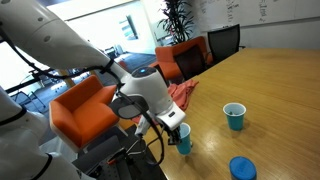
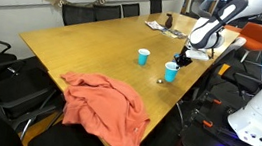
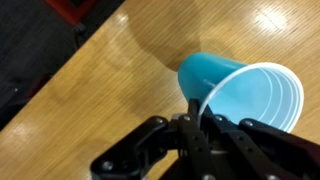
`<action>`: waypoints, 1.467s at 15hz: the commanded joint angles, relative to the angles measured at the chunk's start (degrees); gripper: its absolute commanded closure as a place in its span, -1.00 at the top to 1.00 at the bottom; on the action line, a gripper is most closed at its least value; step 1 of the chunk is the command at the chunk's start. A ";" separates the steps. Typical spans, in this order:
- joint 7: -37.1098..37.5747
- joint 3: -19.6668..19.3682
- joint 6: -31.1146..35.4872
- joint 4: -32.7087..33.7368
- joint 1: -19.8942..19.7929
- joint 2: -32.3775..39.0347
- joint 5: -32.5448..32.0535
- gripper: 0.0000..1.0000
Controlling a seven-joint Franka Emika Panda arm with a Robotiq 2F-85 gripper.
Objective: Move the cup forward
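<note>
The cup [image 3: 238, 88], blue outside and white within, is seen at the edge of the wooden table [image 1: 272, 78], at the side where the arm stands. In the wrist view its wall is pinched just below the pale rim by the gripper [image 3: 190, 108], whose fingers [image 3: 176, 135] are clenched on it, one inside and one outside. Whether the cup's base rests on the table or is raised off it cannot be told. In both exterior views the cup [image 1: 184, 144] [image 2: 171, 74] is shown directly under the gripper [image 1: 180, 129] [image 2: 177, 61]. A second cup [image 1: 234, 117] [image 2: 143, 56] is set upright farther in on the table, well apart from the held one. A blue tub [image 1: 242, 168] is found near the table's edge. A red cloth [image 2: 107, 106] is heaped at a corner of the table
</note>
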 commanded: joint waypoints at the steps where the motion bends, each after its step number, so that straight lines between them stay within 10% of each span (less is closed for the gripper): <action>1: -6.65 -0.83 4.47 -9.03 -3.12 -7.34 5.60 -0.98; 22: -2.03 -4.26 10.05 2.24 -4.75 10.12 15.91 -0.98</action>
